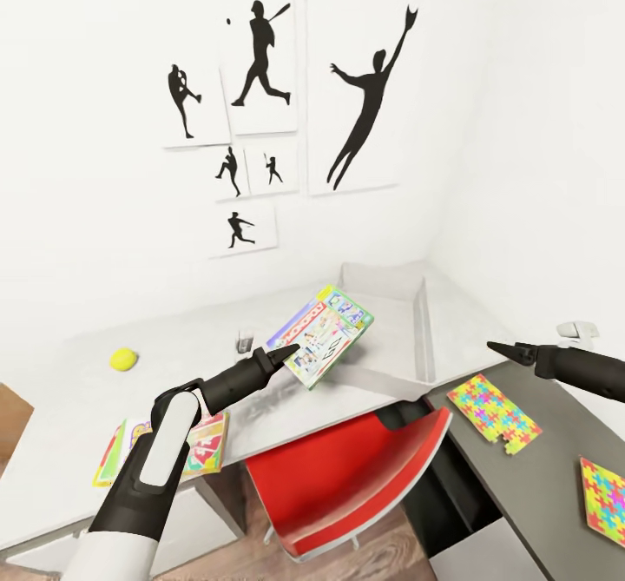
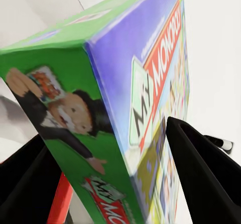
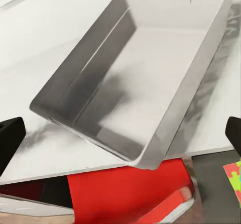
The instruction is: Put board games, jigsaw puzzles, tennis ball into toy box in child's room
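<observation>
The left tool [image 1: 293,355] clamps the Monopoly box [image 1: 323,333] tilted above the desk [image 1: 78,390] beside the toy box [image 1: 423,325]; the right tool [image 1: 506,351] hangs with fingers apart

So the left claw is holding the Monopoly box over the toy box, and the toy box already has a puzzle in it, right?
Not quite. The left claw does hold the Monopoly box by the toy box, but the toy box is empty, as the right wrist view shows. Both jigsaw puzzles lie on the dark grey desk section in the head view.
</observation>
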`<state>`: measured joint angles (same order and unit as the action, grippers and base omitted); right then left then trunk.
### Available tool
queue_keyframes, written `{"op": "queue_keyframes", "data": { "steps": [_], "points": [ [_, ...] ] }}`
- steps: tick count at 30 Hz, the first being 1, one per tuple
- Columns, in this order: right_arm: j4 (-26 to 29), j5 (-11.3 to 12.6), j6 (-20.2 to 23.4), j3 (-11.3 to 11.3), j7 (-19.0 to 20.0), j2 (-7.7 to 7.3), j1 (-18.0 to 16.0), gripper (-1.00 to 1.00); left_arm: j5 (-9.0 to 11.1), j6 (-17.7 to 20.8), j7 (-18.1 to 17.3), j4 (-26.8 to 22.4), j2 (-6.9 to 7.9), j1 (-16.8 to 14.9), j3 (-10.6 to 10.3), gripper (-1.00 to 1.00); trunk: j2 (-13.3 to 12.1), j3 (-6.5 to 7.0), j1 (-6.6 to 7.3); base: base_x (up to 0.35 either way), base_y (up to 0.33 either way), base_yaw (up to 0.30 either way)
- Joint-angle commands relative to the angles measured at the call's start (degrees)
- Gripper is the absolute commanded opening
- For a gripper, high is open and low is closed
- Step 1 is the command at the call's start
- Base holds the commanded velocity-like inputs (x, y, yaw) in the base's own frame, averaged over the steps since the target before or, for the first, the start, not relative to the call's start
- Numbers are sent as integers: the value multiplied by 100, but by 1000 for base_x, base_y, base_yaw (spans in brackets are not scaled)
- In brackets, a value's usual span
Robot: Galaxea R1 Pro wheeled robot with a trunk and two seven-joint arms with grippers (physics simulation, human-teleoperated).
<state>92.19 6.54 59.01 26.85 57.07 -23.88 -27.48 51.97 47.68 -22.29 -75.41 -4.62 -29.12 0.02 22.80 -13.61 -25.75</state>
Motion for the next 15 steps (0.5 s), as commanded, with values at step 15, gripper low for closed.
{"op": "queue_keyframes", "data": {
  "steps": [15],
  "points": [
    [1, 31, 40, 9, -3, -2, -3, 100, 14, 31, -10, -16, -11, -6, 5, -100, 11, -11, -3, 110, 0, 93]
  ]
}}
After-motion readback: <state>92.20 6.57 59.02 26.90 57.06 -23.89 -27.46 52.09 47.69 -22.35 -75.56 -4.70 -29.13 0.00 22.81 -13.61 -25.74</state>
